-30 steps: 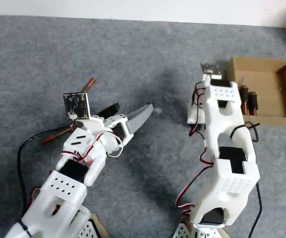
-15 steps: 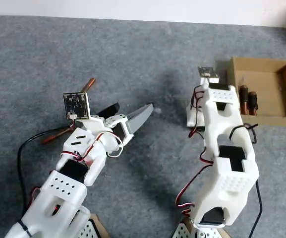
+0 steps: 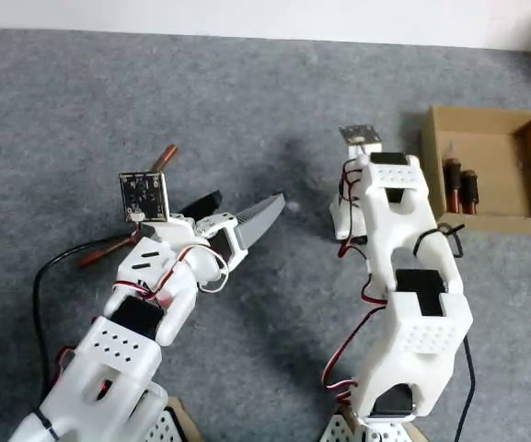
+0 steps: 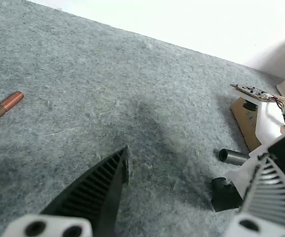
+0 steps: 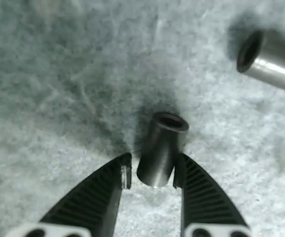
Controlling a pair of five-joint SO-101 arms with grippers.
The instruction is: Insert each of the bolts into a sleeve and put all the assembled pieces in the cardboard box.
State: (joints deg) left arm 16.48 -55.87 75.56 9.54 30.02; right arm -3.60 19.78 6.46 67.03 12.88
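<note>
My right gripper (image 5: 152, 171) is part open around a dark sleeve (image 5: 163, 140), one finger on each side of it just above the carpet. A silver sleeve (image 5: 273, 61) lies close by; the left wrist view shows this silver sleeve (image 4: 233, 157) beside the right arm. In the high view the right arm (image 3: 385, 198) covers its own gripper, left of the cardboard box (image 3: 523, 221). Two assembled pieces (image 3: 460, 187) lie in the box. My left gripper (image 3: 249, 196) is open with nothing in it. One copper bolt (image 3: 162, 158) lies beyond it, another bolt (image 3: 104, 250) beside the left arm.
Grey carpet covers the table. The box stands at the right edge, with a white wall strip behind the far edge. A black cable (image 3: 40, 285) loops left of the left arm. Open carpet lies between the two arms.
The right arm has swung left, away from the cardboard box. The left arm has kept still.
</note>
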